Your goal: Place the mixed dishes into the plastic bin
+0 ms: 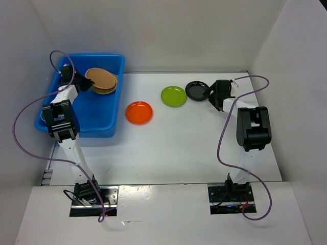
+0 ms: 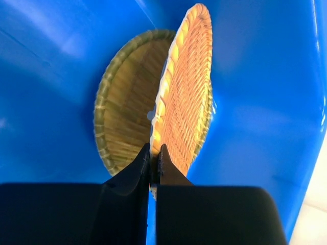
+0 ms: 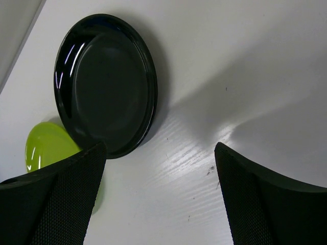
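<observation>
Left gripper (image 2: 155, 153): arm reached into blue bin (image 1: 97, 120) at 10 o'clock, pinched tight on rim of tan woven plate (image 2: 186, 87), over second woven plate (image 2: 127, 107) lying in bin.
Right gripper (image 3: 159, 152): arm stretched toward 1 o'clock, spread wide, low beside black plate (image 3: 104, 84).
Lime-green plate (image 3: 46, 145), orange plate (image 1: 139, 113): on table (image 1: 179, 148), 12 o'clock.

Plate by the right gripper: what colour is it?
Shiny black plate; the right wrist view shows it best.
</observation>
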